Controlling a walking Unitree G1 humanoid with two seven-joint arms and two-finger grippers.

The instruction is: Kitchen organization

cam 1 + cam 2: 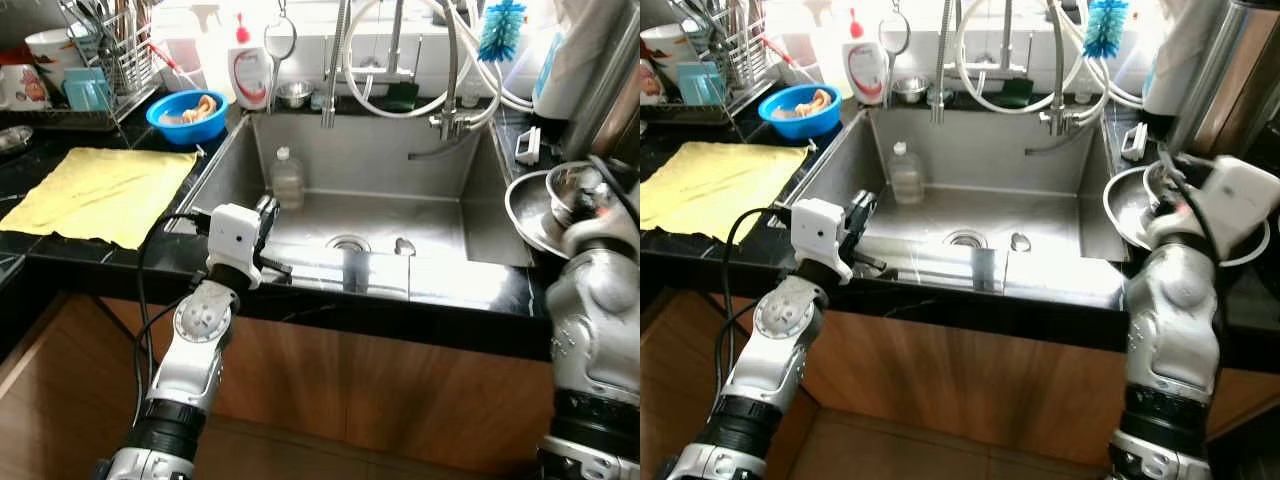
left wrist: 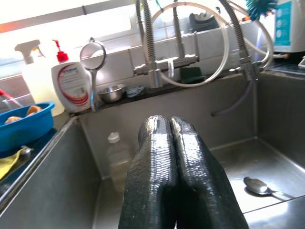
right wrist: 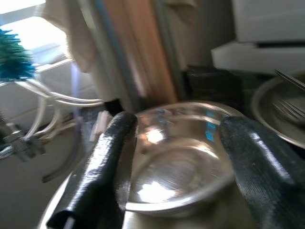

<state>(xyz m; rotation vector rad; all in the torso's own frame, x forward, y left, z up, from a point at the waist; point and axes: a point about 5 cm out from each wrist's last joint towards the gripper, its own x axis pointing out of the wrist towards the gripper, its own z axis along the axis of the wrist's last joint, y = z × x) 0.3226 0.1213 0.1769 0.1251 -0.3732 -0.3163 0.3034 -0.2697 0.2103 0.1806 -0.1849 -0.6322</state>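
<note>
Straddling a steel bowl [image 3: 178, 157], the right gripper [image 3: 178, 167] spreads wide.

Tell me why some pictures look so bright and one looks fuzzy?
In the left eye view, glare washes out the wall behind the tap and shines white off the sink front. In the left wrist view the shut left gripper is sharp. The right wrist view is blurred: the open right gripper and steel bowl look smeared.

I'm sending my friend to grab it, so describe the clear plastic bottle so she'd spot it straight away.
Find the steel sink under the faucet. The bottle stands upright inside it against the back wall, at the robot's left. It is clear with a white cap, unlike the flat spoon near the drain.
</note>
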